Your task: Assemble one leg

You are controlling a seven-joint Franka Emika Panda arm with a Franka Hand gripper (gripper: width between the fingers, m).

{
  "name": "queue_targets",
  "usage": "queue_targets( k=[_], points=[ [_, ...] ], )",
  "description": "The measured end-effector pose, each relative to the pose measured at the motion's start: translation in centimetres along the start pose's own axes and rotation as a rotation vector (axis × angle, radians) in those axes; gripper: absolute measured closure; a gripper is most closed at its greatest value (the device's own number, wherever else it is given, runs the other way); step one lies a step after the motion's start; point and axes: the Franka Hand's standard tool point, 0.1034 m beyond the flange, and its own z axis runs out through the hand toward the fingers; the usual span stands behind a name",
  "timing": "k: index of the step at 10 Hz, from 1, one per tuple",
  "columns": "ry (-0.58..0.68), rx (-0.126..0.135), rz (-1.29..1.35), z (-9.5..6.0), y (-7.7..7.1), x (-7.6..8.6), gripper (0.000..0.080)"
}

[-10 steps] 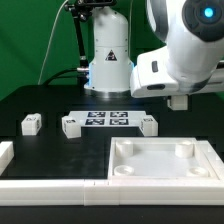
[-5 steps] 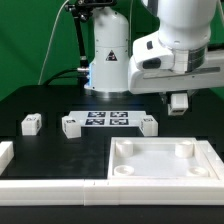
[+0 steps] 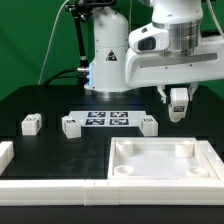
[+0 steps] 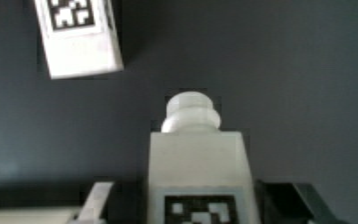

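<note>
My gripper (image 3: 178, 108) is shut on a small white leg (image 3: 178, 101) and holds it in the air at the exterior view's right, above the black table and behind the big white tabletop (image 3: 165, 172). In the wrist view the held leg (image 4: 201, 160) stands between my fingers (image 4: 101, 200), with its tag near my gripper (image 4: 202, 207) and its round peg pointing away. Another leg (image 4: 80, 40) lies on the table below. Three more legs lie in a row: (image 3: 31, 124), (image 3: 70, 126), (image 3: 149, 125).
The marker board (image 3: 105, 120) lies between the middle and right legs. A white bar (image 3: 50, 186) runs along the front edge, with a white block (image 3: 5, 151) at the left. The robot's base (image 3: 108, 60) stands behind, before a green curtain.
The arm's wrist has turned. The gripper, with the leg in it, has stayed at nearly the same spot.
</note>
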Motion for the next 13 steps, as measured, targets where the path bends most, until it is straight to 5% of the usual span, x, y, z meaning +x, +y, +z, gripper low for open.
queue_targets(
  k=[3,5,10,13],
  points=[
    [0.176,0.008,-0.016,0.0,-0.2,0.2,0.0511],
    [0.171,0.008,-0.017,0.0,-0.2,0.1,0.0511],
    [0.202,0.025,-0.071,-1.4,-0.2,5.7,0.0511],
    [0.201,0.024,-0.070,-1.2,-0.1,5.6,0.0511]
  ],
)
